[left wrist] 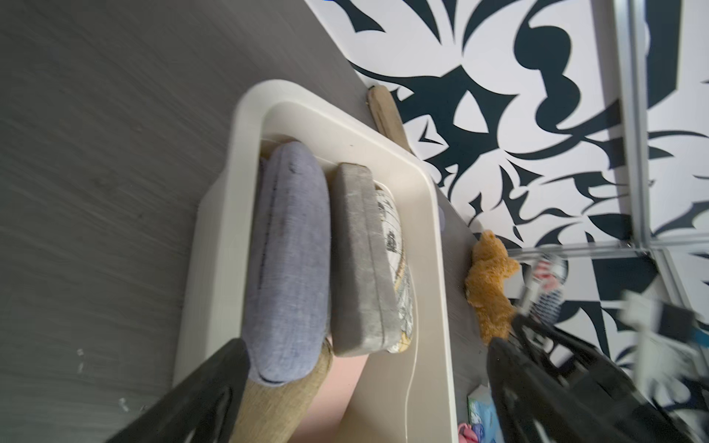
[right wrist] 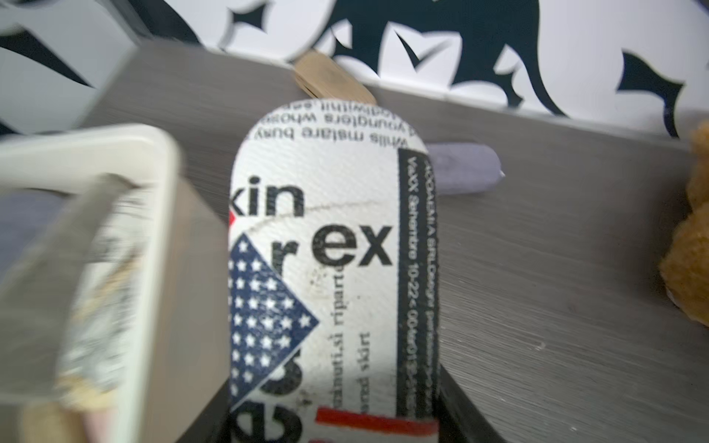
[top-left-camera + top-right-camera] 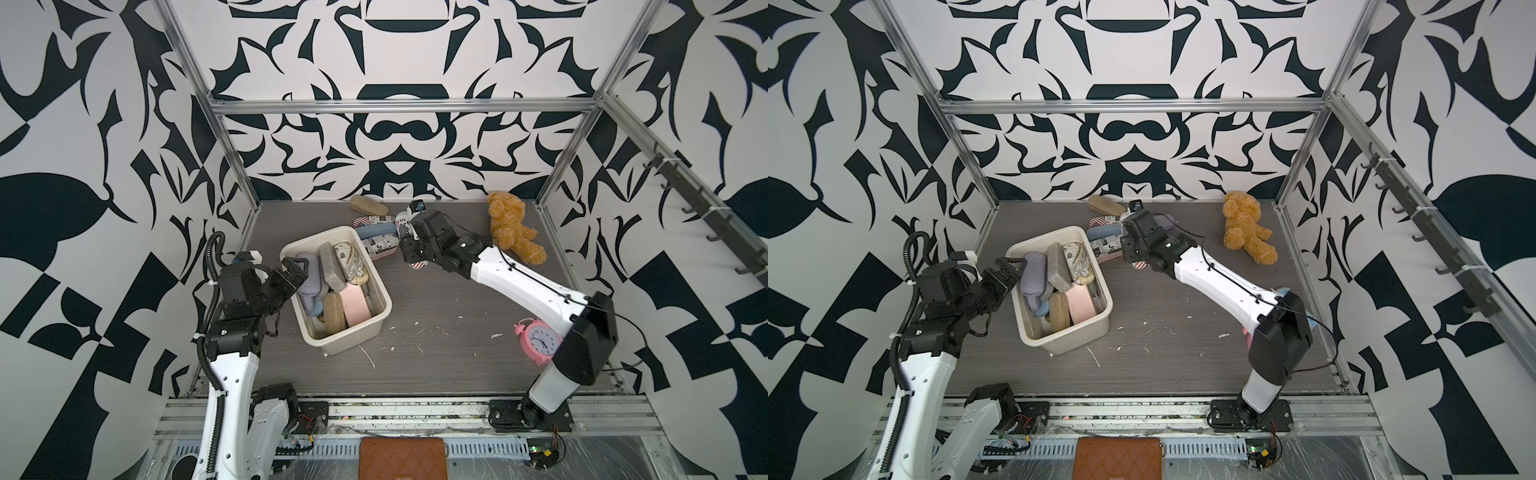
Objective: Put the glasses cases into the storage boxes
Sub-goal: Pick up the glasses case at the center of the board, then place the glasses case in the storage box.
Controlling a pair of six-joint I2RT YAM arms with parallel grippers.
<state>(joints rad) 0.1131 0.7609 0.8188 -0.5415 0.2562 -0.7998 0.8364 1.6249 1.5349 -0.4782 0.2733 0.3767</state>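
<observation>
- Right wrist view shows the right tool (image 2: 333,418) clamped on the flag-print case (image 2: 330,249) near one end, with most of its length sticking out past the fingers. A grip that far off centre could let the smooth, rounded shell pivot or slip during the carry.
- The storage tub (image 2: 115,134) has a corner just beside the held case in that view. A low path would likely knock the case against the rim and twist it in the grip.
- The tub is crowded in both top views. A lilac-blue case (image 3: 309,274), a grey case (image 3: 332,266) and a map-print case (image 3: 353,266) stand on edge. A pink case (image 3: 355,305) and a tan case (image 3: 334,311) lie nearer the front. One more case let go from height may perch on top, rock and slide over the rim.
- The left tool (image 3: 293,272) hangs at the tub's left rim with its fingers wide apart and nothing between them. If both arms crowd over the tub, they could bump.
- The held case is a white oblong hard shell with rounded ends. It has black newspaper lettering, a blue field of stars and a red stripe, and its textured skin is a little grubby.
- It appears lifted clear of the tabletop (image 3: 436,332), just past the tub's far right side and beside the waiting pile of cases (image 3: 376,239).
</observation>
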